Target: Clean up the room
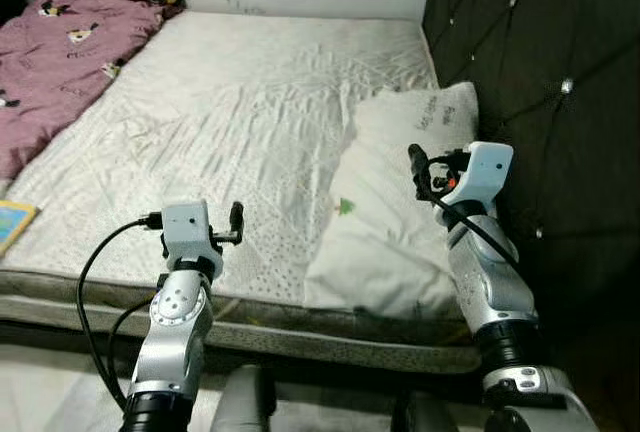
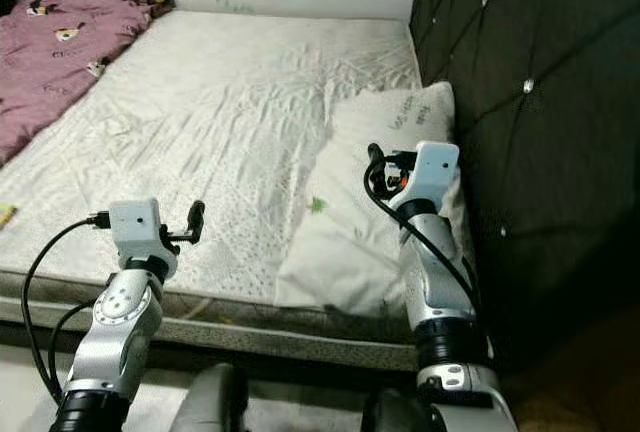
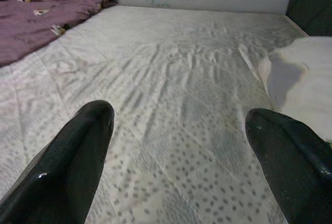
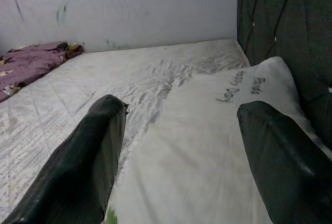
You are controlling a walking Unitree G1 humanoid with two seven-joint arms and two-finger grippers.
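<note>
Before me lies a bed (image 1: pixel 230 112) with a wrinkled white quilted sheet, its near edge running across the lower part of the head views. On the bed's right side, against the dark tufted headboard (image 1: pixel 530 62), rests a white pillow (image 1: pixel 390 202) with small dark lettering near its far end and a green mark on its near half. At the far left corner of the bed I see a bunched mauve blanket (image 1: pixel 60 52) printed with small cartoon figures. A colourful book or card (image 1: pixel 12 222) sits at the left edge of the bed, too cut off for me to tell more. A pale wall (image 4: pixel 129 6) with a few scuffs stands behind the bed.

My left gripper (image 3: pixel 179 146) hangs over the near part of the sheet, fingers (image 3: pixel 67 167) spread wide with nothing between them; a black cable loops from its wrist. My right gripper (image 4: pixel 181 151) is raised above the pillow's near half, not touching it, its fingers (image 4: pixel 78 167) likewise wide apart and empty.
</note>
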